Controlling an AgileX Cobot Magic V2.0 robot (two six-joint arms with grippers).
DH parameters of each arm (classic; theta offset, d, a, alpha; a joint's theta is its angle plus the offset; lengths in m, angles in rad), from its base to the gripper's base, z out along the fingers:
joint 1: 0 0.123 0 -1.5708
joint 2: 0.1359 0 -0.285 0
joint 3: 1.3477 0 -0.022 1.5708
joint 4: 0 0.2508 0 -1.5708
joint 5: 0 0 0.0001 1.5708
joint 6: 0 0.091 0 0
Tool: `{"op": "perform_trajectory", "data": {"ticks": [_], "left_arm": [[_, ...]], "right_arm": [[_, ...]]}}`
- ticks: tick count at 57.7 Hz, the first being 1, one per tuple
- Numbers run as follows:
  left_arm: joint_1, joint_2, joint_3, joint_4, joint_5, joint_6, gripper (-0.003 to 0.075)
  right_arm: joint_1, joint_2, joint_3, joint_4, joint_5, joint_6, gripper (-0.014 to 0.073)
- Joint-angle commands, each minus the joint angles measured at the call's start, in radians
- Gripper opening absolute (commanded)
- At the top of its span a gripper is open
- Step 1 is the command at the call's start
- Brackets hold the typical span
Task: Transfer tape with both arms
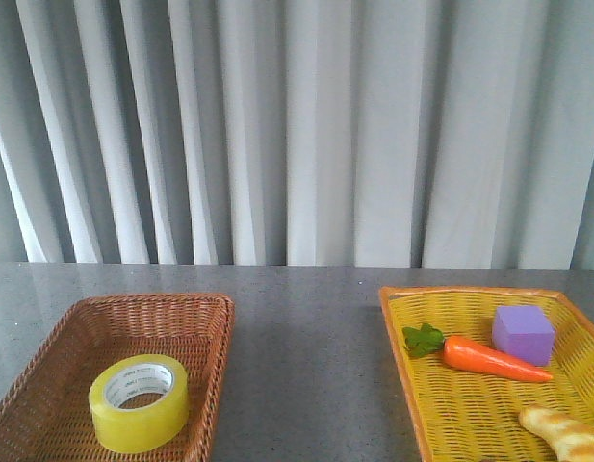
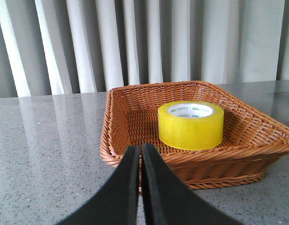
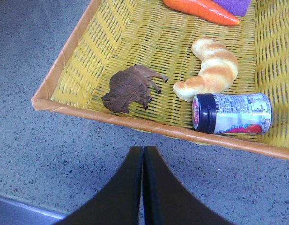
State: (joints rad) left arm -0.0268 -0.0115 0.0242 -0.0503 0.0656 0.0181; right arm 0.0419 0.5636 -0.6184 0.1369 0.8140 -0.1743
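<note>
Grey table (image 1: 306, 366): tape (image 1: 139, 402) in brown basket (image 1: 205, 327).

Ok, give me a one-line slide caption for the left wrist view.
Shut left gripper on the near side of a brown wicker basket holding the yellow tape, grey table and pale curtain behind.

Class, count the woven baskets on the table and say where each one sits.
2. The brown basket sits on the left, holding the tape; the yellow basket sits on the right, holding toys. Others may lie out of view.
</note>
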Motion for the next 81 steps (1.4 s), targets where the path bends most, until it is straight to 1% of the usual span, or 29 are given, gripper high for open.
{"op": "perform_trajectory", "data": {"ticks": [1, 13, 20, 27, 31, 34, 45, 48, 53, 55, 57, 81], "left_arm": [[-0.005, -0.015, -0.009, -0.008, -0.073, -0.007, -0.0006], [-0.005, -0.015, -0.009, -0.008, -0.072, -0.007, -0.0006], [-0.005, -0.015, -0.009, -0.008, -0.072, -0.007, -0.0006], [-0.005, -0.015, -0.009, -0.008, -0.072, -0.007, -0.0006], [-0.005, -0.015, -0.009, -0.008, -0.072, -0.007, -0.0006], [-0.005, -0.015, -0.009, -0.008, -0.072, -0.007, -0.0006], [-0.005, -0.015, -0.009, -0.008, -0.072, -0.007, -0.0006], [-0.005, -0.015, -0.009, -0.008, -0.072, -0.007, -0.0006], [-0.005, -0.015, -0.009, -0.008, -0.072, -0.007, -0.0006], [-0.005, -0.015, -0.009, -0.008, -0.072, -0.007, -0.0006], [-0.005, -0.015, -0.009, -0.008, -0.072, -0.007, -0.0006], [-0.005, -0.015, -0.009, -0.008, -0.066, -0.007, -0.0006]], "right_arm": [[0.0, -0.028, -0.024, -0.021, -0.075, -0.021, -0.0008], [-0.027, -0.15, -0.024, -0.023, -0.129, -0.021, -0.0008], [-0.037, -0.208, -0.024, -0.024, -0.135, -0.019, -0.0008], [-0.037, -0.253, -0.01, -0.02, -0.155, 0.016, -0.0008], [-0.037, -0.281, 0.051, -0.021, -0.239, 0.03, -0.0008], [-0.037, -0.307, 0.131, -0.026, -0.342, 0.03, -0.0007], [-0.037, -0.425, 0.476, -0.016, -0.782, 0.032, -0.0007], [-0.037, -0.462, 0.555, -0.016, -0.861, 0.032, -0.0007], [-0.037, -0.524, 0.656, -0.016, -0.949, 0.032, -0.0007], [-0.037, -0.552, 0.646, -0.016, -0.888, 0.03, -0.0007], [-0.037, -0.58, 0.646, -0.026, -0.861, 0.021, -0.0007], [-0.037, -0.586, 0.65, -0.029, -0.841, 0.008, -0.0004]]}}
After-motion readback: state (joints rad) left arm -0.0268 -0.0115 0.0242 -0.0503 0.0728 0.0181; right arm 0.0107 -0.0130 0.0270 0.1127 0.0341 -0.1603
